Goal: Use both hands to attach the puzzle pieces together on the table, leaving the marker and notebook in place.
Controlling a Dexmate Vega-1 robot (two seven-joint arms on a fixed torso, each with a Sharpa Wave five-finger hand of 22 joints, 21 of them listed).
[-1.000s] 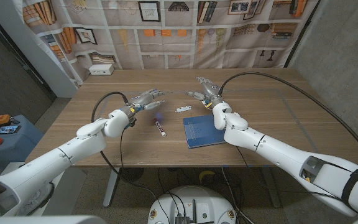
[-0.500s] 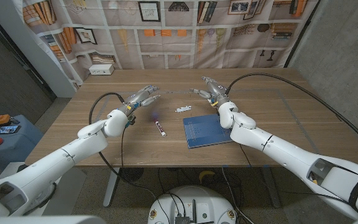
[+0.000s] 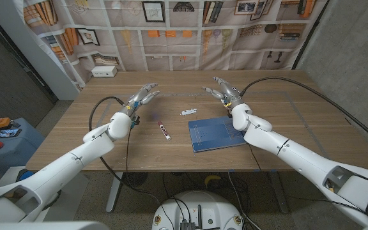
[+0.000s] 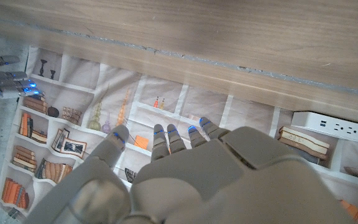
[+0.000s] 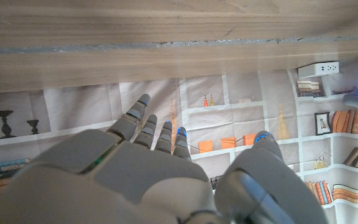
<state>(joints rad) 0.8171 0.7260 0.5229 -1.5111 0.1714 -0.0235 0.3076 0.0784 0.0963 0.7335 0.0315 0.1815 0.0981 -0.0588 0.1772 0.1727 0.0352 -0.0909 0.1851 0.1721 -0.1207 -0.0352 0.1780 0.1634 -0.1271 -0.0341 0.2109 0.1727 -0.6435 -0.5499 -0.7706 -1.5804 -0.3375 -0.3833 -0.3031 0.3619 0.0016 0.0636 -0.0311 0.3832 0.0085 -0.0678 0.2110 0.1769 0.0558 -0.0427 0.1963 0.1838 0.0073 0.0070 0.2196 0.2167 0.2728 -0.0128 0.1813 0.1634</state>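
Two hands hang above the far half of the worktop (image 3: 280,121), and neither has hold of anything. The left hand (image 3: 142,96) has its fingers (image 3: 151,93) spread and empty, well to the left of the pieces. Right of it, nearer the robot, the marker (image 3: 165,131) lies on the wood, seemingly undisturbed. The puzzle pieces (image 3: 186,111) sit as a small white cluster between the two hands, touching neither; whether they are already locked together is too small to tell. Just near of them lies the blue notebook (image 3: 209,133). The right hand (image 3: 223,91) is likewise open, fingers (image 3: 210,91) splayed, just right of the pieces. With both hands empty and lifted off, the task looks either finished or not begun; the frames cannot settle which. The worktop is pale wood planking. Behind it hangs a backdrop (image 3: 171,32) printed with bookshelves, and a white power strip (image 3: 105,71) rests at the far left edge.
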